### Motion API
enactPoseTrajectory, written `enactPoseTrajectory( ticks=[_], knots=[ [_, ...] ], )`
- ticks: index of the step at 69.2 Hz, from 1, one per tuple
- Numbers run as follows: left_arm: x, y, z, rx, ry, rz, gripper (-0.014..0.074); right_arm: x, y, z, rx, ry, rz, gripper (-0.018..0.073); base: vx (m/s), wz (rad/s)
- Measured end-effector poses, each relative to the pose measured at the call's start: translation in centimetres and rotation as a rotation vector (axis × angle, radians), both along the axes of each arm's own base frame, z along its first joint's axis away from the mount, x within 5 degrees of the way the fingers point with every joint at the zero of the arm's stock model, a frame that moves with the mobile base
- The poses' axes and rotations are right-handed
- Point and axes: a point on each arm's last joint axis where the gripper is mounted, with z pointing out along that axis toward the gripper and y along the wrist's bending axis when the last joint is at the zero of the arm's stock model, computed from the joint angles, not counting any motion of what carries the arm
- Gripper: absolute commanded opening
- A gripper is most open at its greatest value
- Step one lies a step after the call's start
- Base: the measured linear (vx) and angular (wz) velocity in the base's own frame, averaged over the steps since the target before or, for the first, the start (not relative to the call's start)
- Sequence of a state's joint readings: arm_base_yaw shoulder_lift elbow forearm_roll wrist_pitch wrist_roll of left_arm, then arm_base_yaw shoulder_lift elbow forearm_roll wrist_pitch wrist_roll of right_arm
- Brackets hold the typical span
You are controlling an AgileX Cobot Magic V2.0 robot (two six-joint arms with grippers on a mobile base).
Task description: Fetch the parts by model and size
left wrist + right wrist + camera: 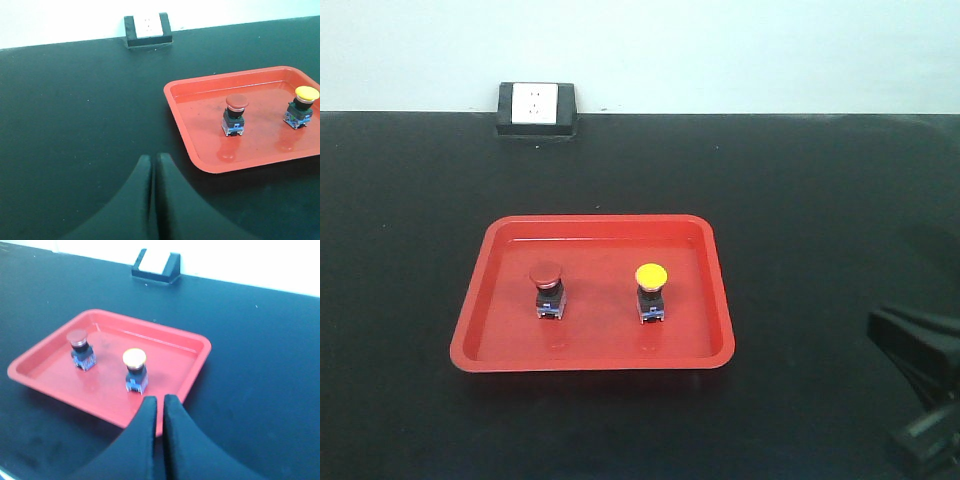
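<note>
Black and matte, the bench [410, 300] runs back to a pale wall where a black-framed white wall socket [535, 107] sits. Both parts stand upright and apart inside the shallow red plastic tray [472, 320], caps up, likely so each can be taken from above: the red-capped push-button switch [547, 288] on its left half, the yellow-capped push-button switch [651, 291] right of it. Left gripper [154, 165] hangs over bare bench beside the tray, jaws together; right gripper [160, 405] hangs over bare bench to the right of the tray, jaws almost touching, holding nothing
</note>
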State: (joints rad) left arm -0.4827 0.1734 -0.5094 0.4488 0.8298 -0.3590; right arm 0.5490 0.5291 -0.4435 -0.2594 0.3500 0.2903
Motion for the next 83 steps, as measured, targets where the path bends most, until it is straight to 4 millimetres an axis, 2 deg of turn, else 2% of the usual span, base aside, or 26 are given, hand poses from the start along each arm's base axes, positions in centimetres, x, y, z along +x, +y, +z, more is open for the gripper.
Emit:
enactPoseTrajectory(
  ticks=[8, 19, 83],
  knots=[
    [0.0, 0.0, 0.0, 0.000, 0.000, 0.000, -0.0006, -1.2, -0.8, -1.2, 0.008, -0.012, -0.003, -0.0009, 0.00, 0.00],
    [0.0, 0.0, 0.0, 0.000, 0.000, 0.000, -0.0006, -2.0, -1.2, -1.6, 0.021, -0.035, -0.004, -0.0009, 0.00, 0.00],
    [-0.1, 0.1, -0.2, 0.007, 0.023, 0.010, -0.0006, -2.0, -1.3, -1.7, 0.022, -0.036, -0.004, -0.0009, 0.00, 0.00]
  ],
)
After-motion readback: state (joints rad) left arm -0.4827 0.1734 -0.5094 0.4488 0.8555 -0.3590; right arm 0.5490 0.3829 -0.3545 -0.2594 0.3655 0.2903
